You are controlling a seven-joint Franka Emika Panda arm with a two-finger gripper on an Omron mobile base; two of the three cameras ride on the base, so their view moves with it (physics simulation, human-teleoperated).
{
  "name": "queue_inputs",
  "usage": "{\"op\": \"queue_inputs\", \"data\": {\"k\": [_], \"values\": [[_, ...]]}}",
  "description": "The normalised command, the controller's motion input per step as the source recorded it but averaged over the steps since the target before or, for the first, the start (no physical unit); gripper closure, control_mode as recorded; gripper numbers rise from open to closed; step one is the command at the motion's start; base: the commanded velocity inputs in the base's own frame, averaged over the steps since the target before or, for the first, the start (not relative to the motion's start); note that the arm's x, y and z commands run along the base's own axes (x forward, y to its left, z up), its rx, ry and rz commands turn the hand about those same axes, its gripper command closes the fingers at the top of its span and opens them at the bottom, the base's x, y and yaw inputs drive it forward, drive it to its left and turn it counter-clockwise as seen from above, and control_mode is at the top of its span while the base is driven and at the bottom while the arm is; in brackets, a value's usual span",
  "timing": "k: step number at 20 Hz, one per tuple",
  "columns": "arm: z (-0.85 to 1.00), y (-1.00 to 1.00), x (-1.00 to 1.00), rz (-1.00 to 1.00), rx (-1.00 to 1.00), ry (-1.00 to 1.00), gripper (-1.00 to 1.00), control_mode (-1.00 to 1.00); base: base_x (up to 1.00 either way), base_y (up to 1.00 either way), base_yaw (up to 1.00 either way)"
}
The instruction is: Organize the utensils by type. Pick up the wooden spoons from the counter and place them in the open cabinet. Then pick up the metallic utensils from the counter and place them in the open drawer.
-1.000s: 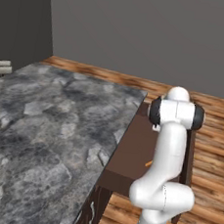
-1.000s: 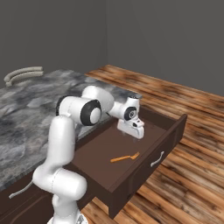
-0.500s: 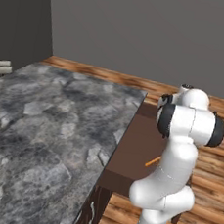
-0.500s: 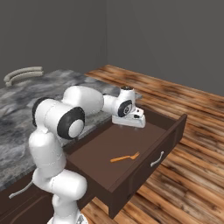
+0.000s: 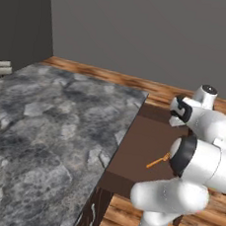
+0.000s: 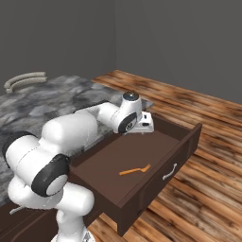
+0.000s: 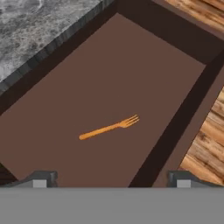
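Note:
The drawer (image 6: 163, 176) stands pulled out from under the grey marbled counter (image 5: 48, 127). On its brown floor lies a slim orange metallic utensil with tines (image 6: 134, 170), also seen in the left base view (image 5: 158, 162) and the hand view (image 7: 109, 127). My gripper (image 6: 145, 125) hovers open above the drawer's far end, apart from the utensil, with nothing between its fingers (image 7: 41, 179). The wooden spoons and the open cabinet are out of view.
A pale curved object (image 6: 26, 80) lies at the counter's far left edge. Wooden plank floor (image 6: 208, 142) surrounds the drawer on the right. A grey wall stands behind. My own arm's elbow (image 5: 199, 162) bulks over the drawer's near side.
The arm's elbow has swung round and low, and the hand has lifted slightly over the drawer's far end. The utensil in the drawer has not moved. The jaws stay open.

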Motion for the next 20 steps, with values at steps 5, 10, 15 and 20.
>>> {"op": "queue_inputs", "data": {"k": [5,10,15,20], "values": [[0.63,0.07,-0.39,0.03,-0.07,0.00,-1.00,-1.00,0.00,0.00,0.00],[0.05,0.01,-0.12,0.00,-0.01,-0.03,-1.00,-1.00,0.00,0.00,0.00],[0.00,0.00,0.00,0.00,0.00,0.00,-1.00,1.00,-0.91,-0.11,-0.03],[0.00,0.00,0.00,0.00,0.00,0.00,-1.00,1.00,-0.15,-0.13,-0.81]]}}
